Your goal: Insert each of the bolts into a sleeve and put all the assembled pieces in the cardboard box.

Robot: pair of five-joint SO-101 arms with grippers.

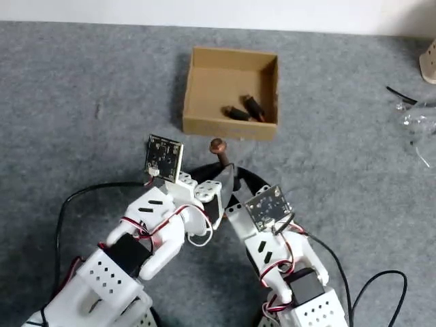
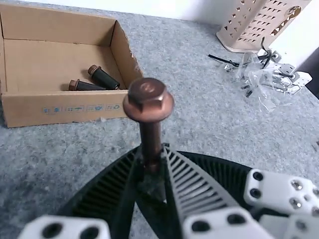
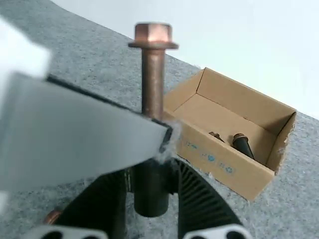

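A copper-coloured bolt (image 2: 148,107) is held upright just in front of the cardboard box (image 1: 228,127), at the spot where the two arms meet over the grey counter (image 1: 82,88). The left gripper (image 2: 151,162) is closed on the lower shaft, the bolt being pinched from both sides by its black ribbed fingers (image 2: 187,184), with the hexagonal head left standing free above them. Below that grip, the bolt's lower end is sunk into a dark sleeve (image 3: 149,191), which is clamped between the fingers (image 3: 202,204) of the right gripper (image 3: 150,172) (one finger of the left arm is seen crossing in front of the shaft in the right wrist view). Two assembled pieces (image 1: 236,113) are lying close together inside the box, toward its right front corner in the high view, each with a copper head at one end. Well apart from the box, to the right, a beige perforated holder (image 2: 259,22) and some clear plastic bags (image 2: 271,74) of small parts are set on the counter
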